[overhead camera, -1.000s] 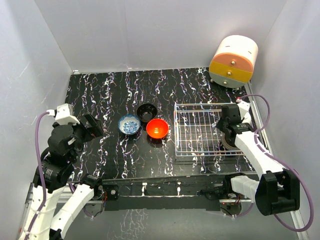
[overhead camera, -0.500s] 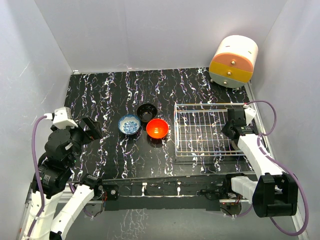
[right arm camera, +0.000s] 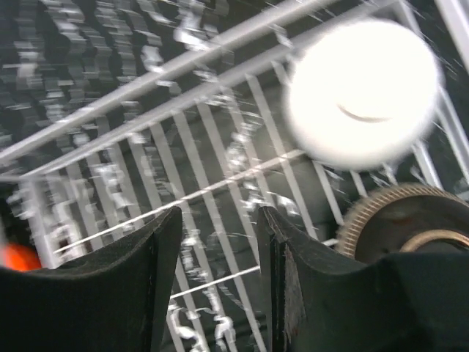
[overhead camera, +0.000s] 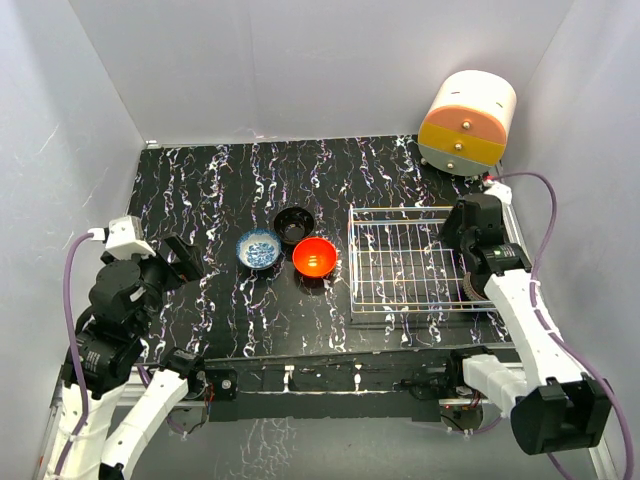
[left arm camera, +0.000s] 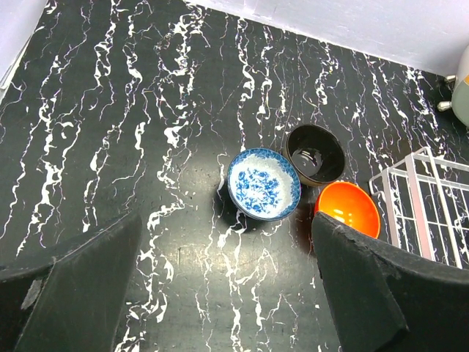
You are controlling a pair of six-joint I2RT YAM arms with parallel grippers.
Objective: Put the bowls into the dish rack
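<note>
The surface (overhead camera: 220, 190) is a smooth black stone-look sheet veined in white, with a soft sheen under the light. The dish rack (overhead camera: 352, 260) is thin, silvery metal wire. To its left, the black bowl (overhead camera: 294, 223) is glossy with sharp highlights, the red-orange bowl (overhead camera: 314, 256) is smooth, and the blue-and-white bowl (overhead camera: 259, 248) is glazed. Inside the rack, the white bowl (right arm camera: 360, 92) glares smooth and the tan bowl (right arm camera: 399, 220) has a ribbed rim. The fingers (left arm camera: 80, 286) of the left gripper (left arm camera: 226, 220) are matt black.

We watch the whole table (overhead camera: 200, 190) from overhead; every view shares the rack (overhead camera: 400, 209), left wrist distant, right wrist close above.
</note>
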